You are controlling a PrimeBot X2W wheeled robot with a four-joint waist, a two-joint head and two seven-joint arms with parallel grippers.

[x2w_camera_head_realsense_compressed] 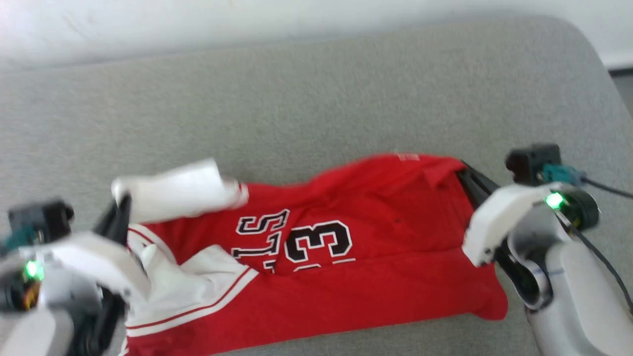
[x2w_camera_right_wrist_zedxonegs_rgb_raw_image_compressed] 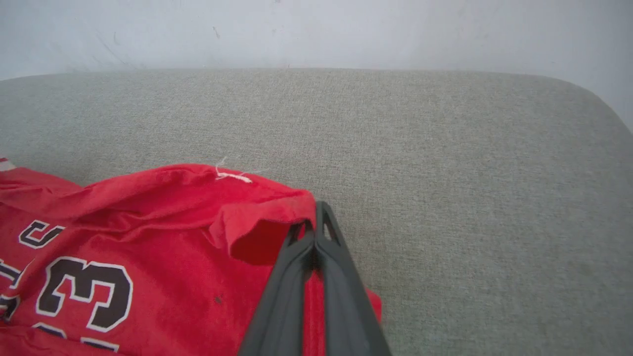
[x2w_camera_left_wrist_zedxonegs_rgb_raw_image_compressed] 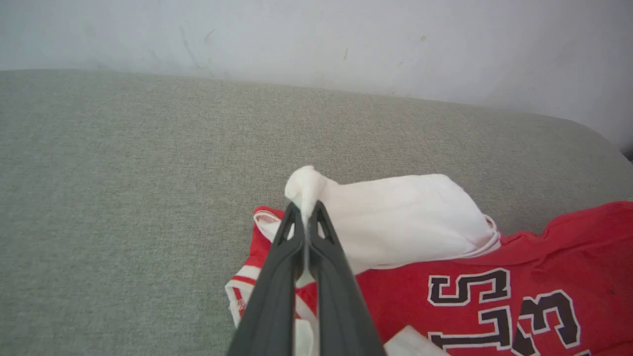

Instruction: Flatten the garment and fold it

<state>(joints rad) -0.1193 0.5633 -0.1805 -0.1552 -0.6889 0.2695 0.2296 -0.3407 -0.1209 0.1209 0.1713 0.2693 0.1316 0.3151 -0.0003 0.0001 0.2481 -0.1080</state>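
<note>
The garment (x2w_camera_head_realsense_compressed: 376,232), a red shirt with white sleeves and white-outlined black lettering, lies partly folded and rumpled across the grey cushion. My left gripper (x2w_camera_head_realsense_compressed: 121,205) is shut on the white sleeve (x2w_camera_left_wrist_zedxonegs_rgb_raw_image_compressed: 395,212) at the garment's left end, and a tuft of white cloth sticks out past my left gripper (x2w_camera_left_wrist_zedxonegs_rgb_raw_image_compressed: 305,210). At the right end, my right gripper (x2w_camera_head_realsense_compressed: 462,170) is shut on a lifted red corner of the garment (x2w_camera_right_wrist_zedxonegs_rgb_raw_image_compressed: 267,217), with the cloth pinched between the dark fingers of my right gripper (x2w_camera_right_wrist_zedxonegs_rgb_raw_image_compressed: 315,217).
The grey fabric cushion (x2w_camera_head_realsense_compressed: 321,99) stretches wide behind and beside the garment, with a rounded far right corner. A pale wall (x2w_camera_right_wrist_zedxonegs_rgb_raw_image_compressed: 316,29) runs behind it.
</note>
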